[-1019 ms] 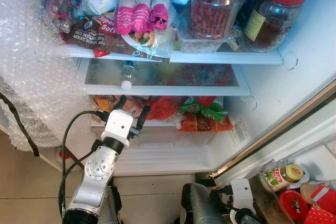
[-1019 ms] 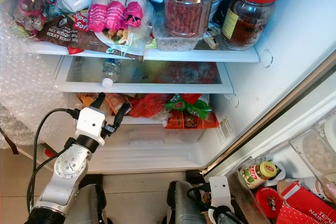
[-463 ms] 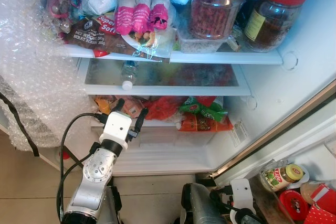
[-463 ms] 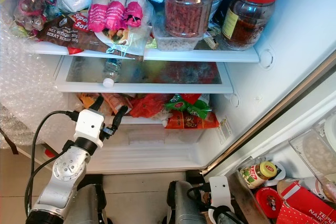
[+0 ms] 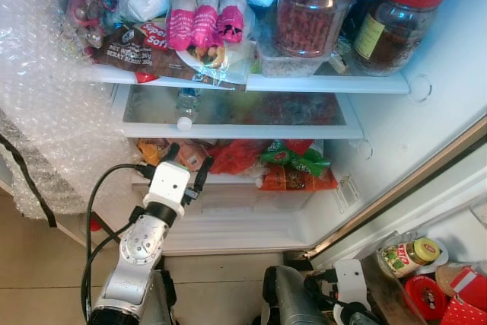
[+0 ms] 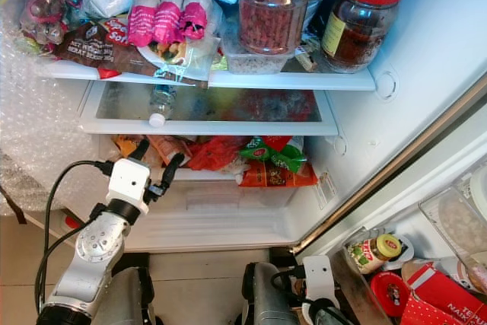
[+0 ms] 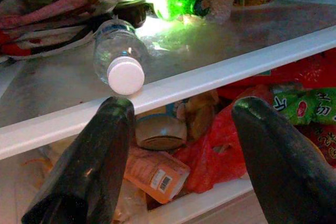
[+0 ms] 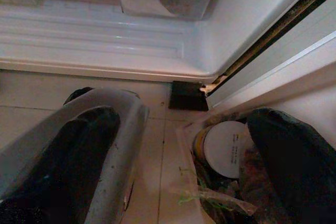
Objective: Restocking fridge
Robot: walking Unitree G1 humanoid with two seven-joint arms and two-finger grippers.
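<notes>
- The left gripper is raised in front of the open fridge, at the edge of the bottom drawer, its fingers spread wide with nothing between them.
- Compared with a second ago it sits slightly lower and a touch further left; since half a second ago it has hardly moved.
- In the left wrist view the two fingers frame the white rim of the glass shelf, and a bottle lies on its side on that shelf, its white cap toward the gripper.
- The bottle lies where it did in the earlier frames, at the left end of the middle shelf.
- Below the shelf the drawer holds a red bag, green packets and an orange packet, all unchanged.
- On the top shelf the brown bread pack lies where it did before.
- The pink-wrapped rolls beside it and the two red-lidded jars to the right stay put.
- Bubble wrap hangs over the left side of the fridge.
- The right gripper hangs low by the floor, near the door's bottom corner, fingers wide apart and empty, above a white-lidded jar in the door bin.
</notes>
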